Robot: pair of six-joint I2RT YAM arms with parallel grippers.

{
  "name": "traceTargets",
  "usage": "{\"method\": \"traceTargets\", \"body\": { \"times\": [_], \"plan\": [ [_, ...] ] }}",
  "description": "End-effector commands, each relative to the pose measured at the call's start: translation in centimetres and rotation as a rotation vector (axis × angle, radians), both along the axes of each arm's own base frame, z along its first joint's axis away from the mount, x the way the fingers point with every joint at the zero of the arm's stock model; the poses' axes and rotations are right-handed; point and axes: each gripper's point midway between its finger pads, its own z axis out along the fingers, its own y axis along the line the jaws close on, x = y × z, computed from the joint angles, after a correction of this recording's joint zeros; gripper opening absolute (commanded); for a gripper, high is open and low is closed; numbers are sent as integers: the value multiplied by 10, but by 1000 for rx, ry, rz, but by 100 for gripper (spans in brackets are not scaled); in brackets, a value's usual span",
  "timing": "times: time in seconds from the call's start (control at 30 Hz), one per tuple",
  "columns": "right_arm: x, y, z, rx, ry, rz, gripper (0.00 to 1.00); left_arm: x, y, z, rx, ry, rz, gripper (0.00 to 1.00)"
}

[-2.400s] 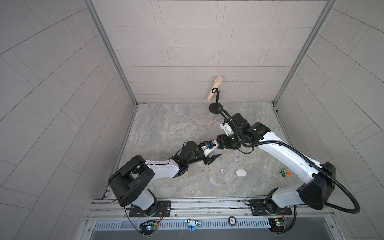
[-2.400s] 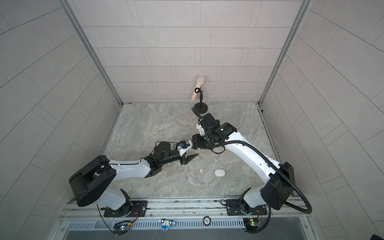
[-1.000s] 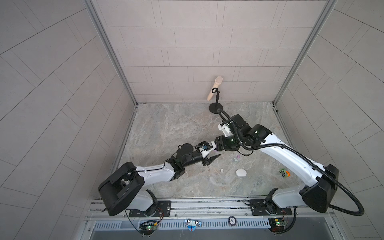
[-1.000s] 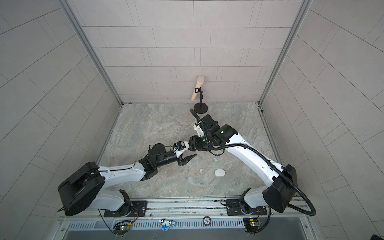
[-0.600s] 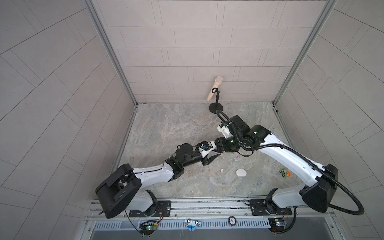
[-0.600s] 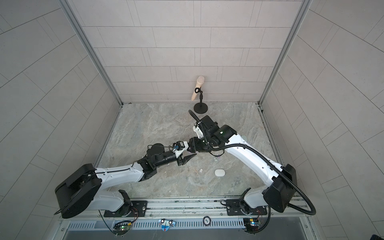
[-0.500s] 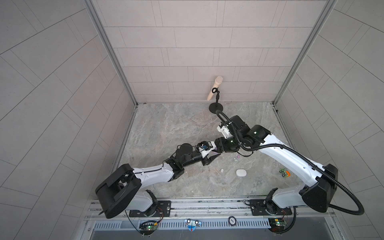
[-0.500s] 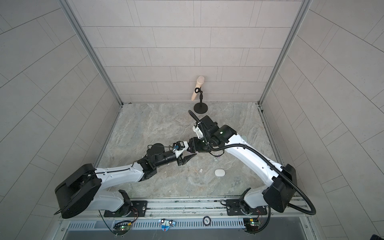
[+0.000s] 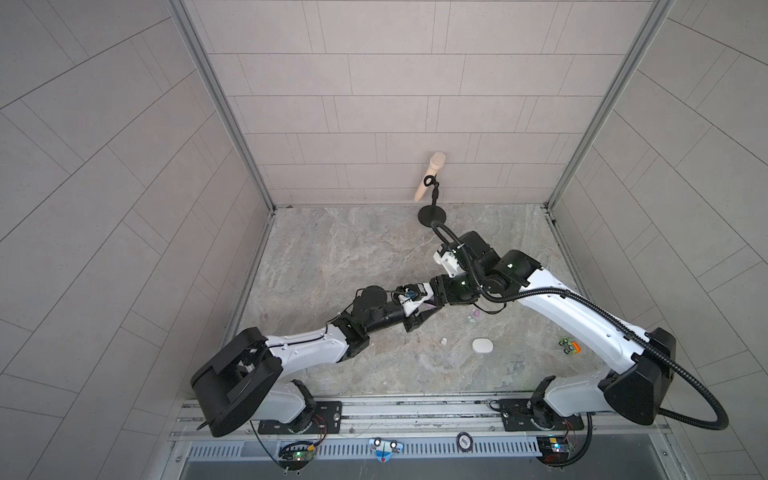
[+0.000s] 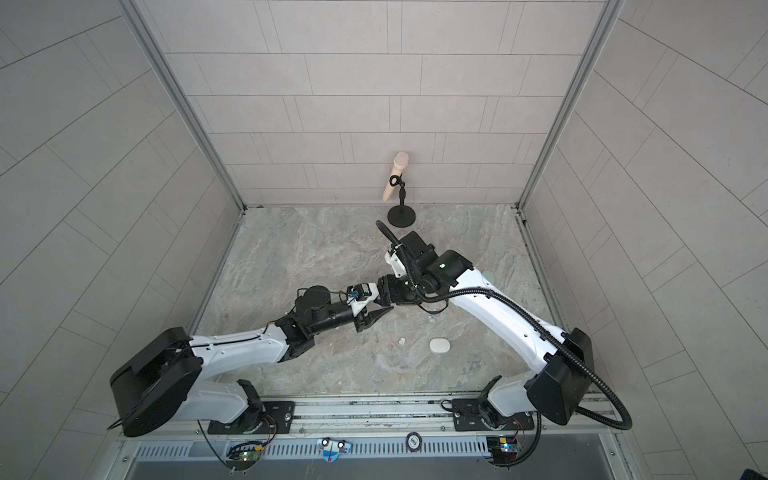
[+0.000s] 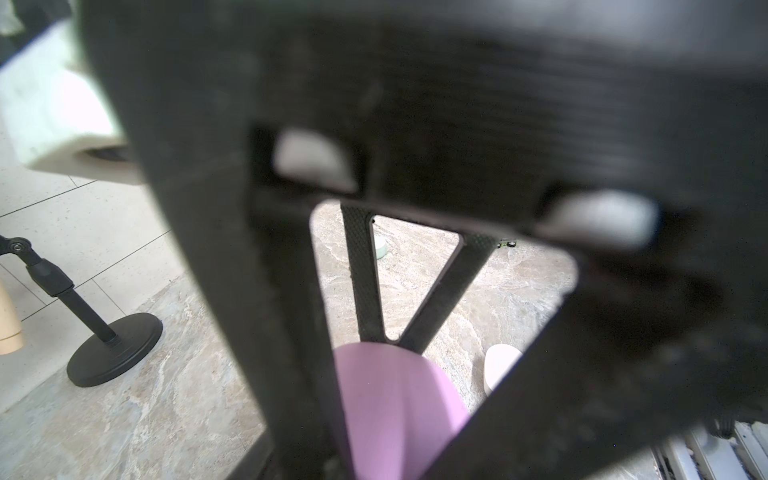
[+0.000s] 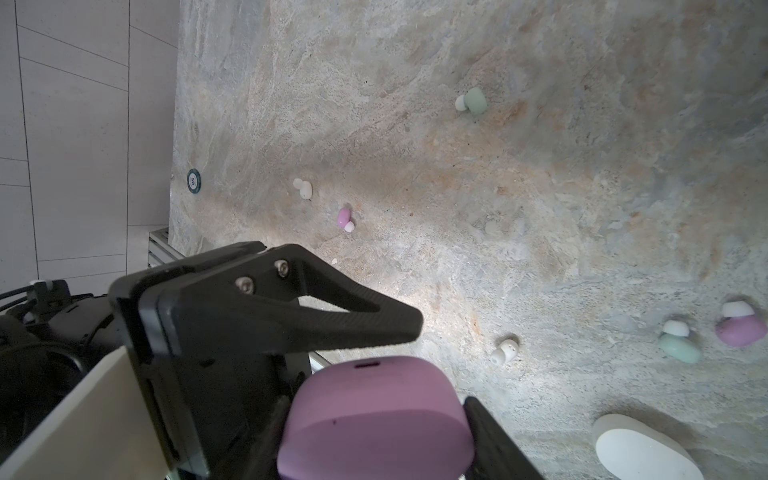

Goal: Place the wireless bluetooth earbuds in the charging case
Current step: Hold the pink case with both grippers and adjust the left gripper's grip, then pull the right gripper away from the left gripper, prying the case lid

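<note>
Marbled grey-beige stone makes up the bench (image 9: 332,257), boxed in by pale tiled walls. Nearest my base rail lie a white oval pebble-shaped plastic case (image 9: 482,345) and a tiny white bean-shaped plastic earbud (image 9: 444,341) just to its left. Well off to the right sits a small green-and-orange toy (image 9: 568,345). A little farther in, a mint-green earbud (image 12: 679,345) and a lilac earbud (image 12: 742,329) sit just beside each other, each with a white tip. A second lilac earbud (image 12: 345,218), a second white earbud (image 12: 303,189) and a second mint-green earbud (image 12: 473,101) lie loose on bare stone; I see these only from my right wrist. Over mid-bench my two arms meet. My right pincer (image 9: 435,300) is clamped on the rounded lilac plastic charging case (image 12: 374,415), held above the stone with a small port slot showing on its end. My left pincer (image 9: 419,319) is right up against it, one black ribbed finger (image 12: 299,320) just beside the case. Whether its fingers press the case or stand apart I cannot tell. Past my right arm lies a pale green rounded thing (image 10: 488,276). At the far wall a black round-based stand (image 9: 432,215) carries a tilted beige microphone (image 9: 430,174).
</note>
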Motion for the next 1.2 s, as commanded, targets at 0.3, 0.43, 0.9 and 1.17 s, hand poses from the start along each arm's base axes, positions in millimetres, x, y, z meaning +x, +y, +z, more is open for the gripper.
{"method": "traceTargets", "body": {
  "times": [0.3,0.43,0.9,1.17],
  "plan": [
    [-5,-1,-5,-24,11,12,36,0,-5,17,-9,-37,-17,44],
    [-5,0,-5,-24,11,15,36,0,-5,18,-4,-40,-17,41],
    [-4,0,-5,-22,12,6,52,-1,-5,22,-19,-43,-20,33],
    [1,-5,7,13,-19,-32,82,-3,-4,20,-23,-32,-23,30]
  ]
}}
